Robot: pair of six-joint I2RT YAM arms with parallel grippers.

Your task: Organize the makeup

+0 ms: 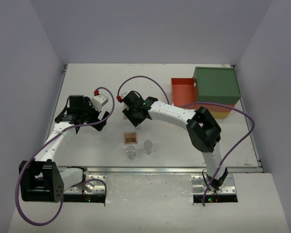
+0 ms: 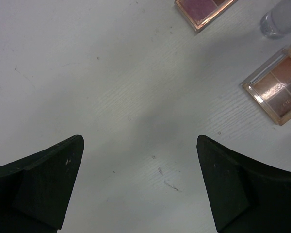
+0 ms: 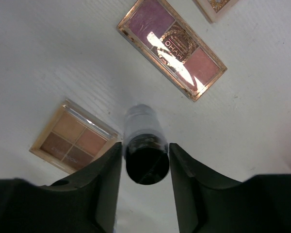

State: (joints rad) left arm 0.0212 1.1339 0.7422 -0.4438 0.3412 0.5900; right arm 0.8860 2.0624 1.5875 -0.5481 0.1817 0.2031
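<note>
Lower centre: black-capped bottle (image 3: 141, 119) snug between right gripper (image 3: 145, 145) fingers; cannot tell if clamped. Centre cap, squeeze evenly, lift straight, clear of brown palette (image 3: 75, 137). Left gripper (image 2: 139, 141) gaping.

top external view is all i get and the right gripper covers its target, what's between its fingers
observer: a small clear bottle with a black cap, standing upright, with the right gripper fingers close on either side of the cap.
operator: anything else hidden under that arm
observer: a pink gold-rimmed rectangular palette, lying flat on the white table just beyond the bottle.
operator: is the left gripper carrying something
observer: no, the left gripper is open, with only bare table between its fingers.
</note>
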